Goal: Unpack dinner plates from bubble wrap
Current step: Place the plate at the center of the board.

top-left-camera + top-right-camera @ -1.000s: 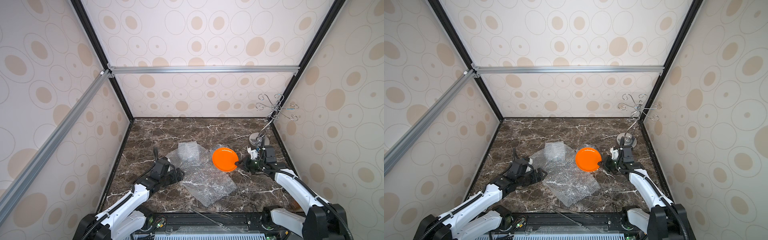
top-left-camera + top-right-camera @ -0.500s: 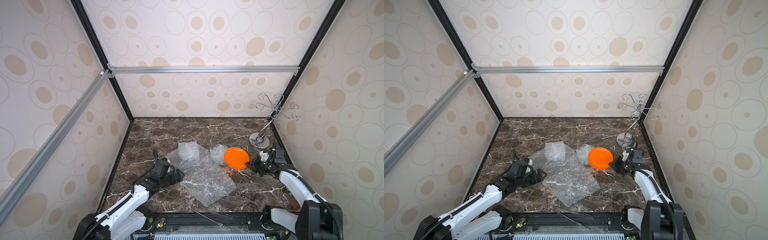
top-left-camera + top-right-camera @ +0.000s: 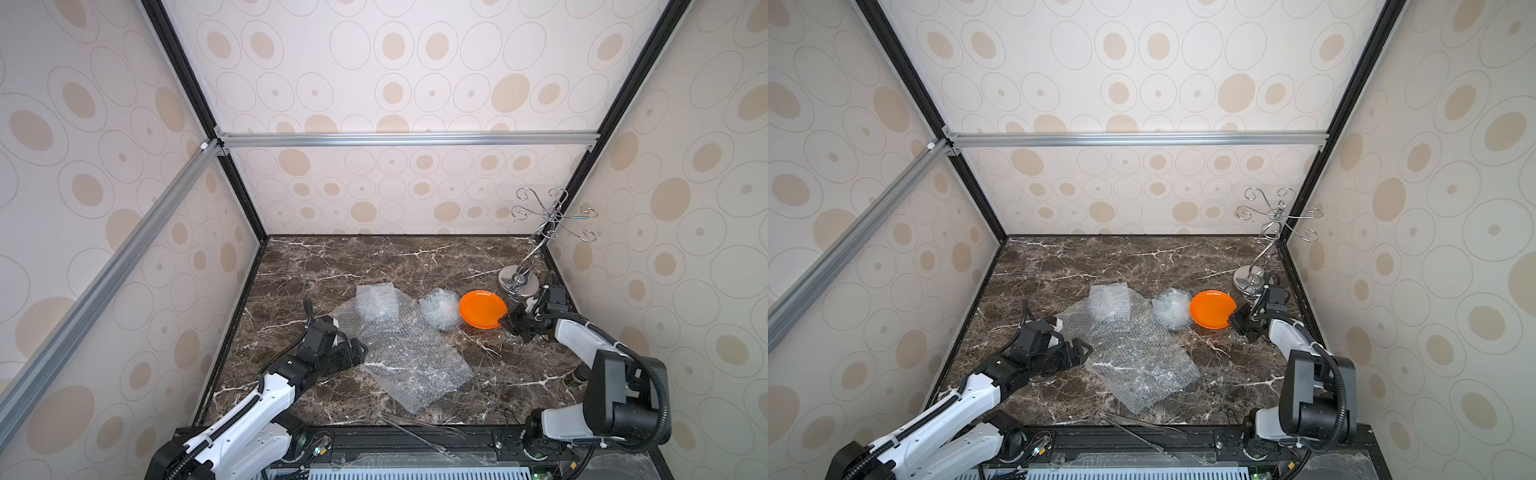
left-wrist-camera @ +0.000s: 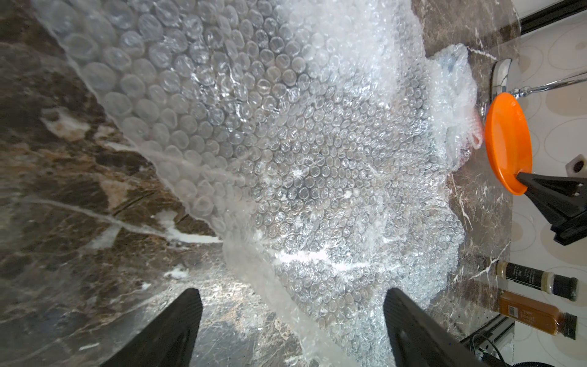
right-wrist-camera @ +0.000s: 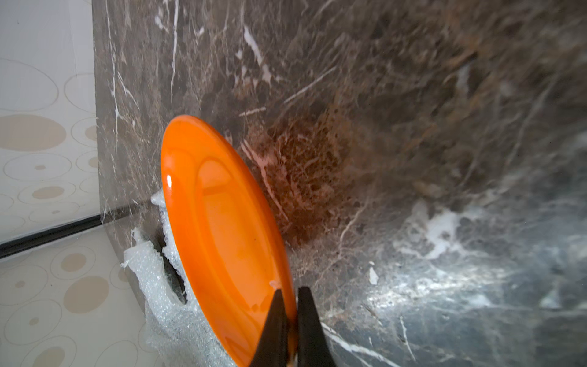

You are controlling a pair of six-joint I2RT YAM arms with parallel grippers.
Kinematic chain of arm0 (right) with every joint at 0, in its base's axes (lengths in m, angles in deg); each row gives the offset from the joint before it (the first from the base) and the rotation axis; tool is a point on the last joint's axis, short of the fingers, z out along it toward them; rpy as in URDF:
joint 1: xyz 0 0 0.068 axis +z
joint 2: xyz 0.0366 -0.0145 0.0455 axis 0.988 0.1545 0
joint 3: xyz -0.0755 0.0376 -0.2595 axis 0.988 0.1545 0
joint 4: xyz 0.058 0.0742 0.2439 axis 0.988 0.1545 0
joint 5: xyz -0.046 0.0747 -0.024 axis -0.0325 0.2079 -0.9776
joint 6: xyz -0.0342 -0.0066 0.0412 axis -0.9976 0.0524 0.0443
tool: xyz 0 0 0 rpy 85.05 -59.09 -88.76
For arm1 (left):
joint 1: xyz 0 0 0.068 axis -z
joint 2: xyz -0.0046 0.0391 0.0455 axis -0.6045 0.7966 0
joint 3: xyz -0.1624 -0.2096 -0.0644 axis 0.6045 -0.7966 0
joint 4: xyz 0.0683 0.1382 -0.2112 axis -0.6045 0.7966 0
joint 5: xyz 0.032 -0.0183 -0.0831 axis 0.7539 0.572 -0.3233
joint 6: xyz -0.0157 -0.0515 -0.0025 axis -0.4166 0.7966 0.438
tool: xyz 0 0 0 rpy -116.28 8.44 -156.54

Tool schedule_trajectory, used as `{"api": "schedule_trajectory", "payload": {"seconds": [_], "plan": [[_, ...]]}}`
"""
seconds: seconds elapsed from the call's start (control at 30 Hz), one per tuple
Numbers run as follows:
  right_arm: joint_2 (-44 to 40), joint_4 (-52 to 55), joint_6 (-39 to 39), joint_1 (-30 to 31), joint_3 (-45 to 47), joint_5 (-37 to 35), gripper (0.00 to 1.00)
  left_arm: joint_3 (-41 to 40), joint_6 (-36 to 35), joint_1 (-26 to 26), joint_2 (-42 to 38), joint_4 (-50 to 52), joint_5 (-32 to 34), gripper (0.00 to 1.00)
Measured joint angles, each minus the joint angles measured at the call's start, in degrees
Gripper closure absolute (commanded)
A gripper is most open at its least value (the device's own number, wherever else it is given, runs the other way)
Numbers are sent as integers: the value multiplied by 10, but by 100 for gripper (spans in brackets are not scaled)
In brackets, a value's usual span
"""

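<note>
Jaws of the right gripper are clamped on the rim of the orange plate, which is held tilted at the far right, between a bunched wrap and the stand. Jaws of the left gripper are spread apart at the left edge of a flat wrap.

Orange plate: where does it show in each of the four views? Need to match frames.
Top view: orange plate right of centre, between crumpled bubble wrap and stand base.
Top view: plate in the same spot.
Left wrist: plate beyond the bubble wrap sheet, nearly edge-on.
Right wrist: plate close up, tilted, rim between the jaws.
Shared landmark: right gripper pinching the plate's rim, in all four.
</note>
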Motion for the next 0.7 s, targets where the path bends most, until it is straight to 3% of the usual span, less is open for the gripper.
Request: {"api": "schedule_trajectory", "payload": {"seconds": [0.27, 0.7], "plan": [[12, 1, -14, -37, -9, -14, 93, 0, 0, -1, -1, 4, 0, 9], [65, 12, -57, -40, -48, -49, 87, 0, -2, -3, -2, 6, 0, 9]]}}
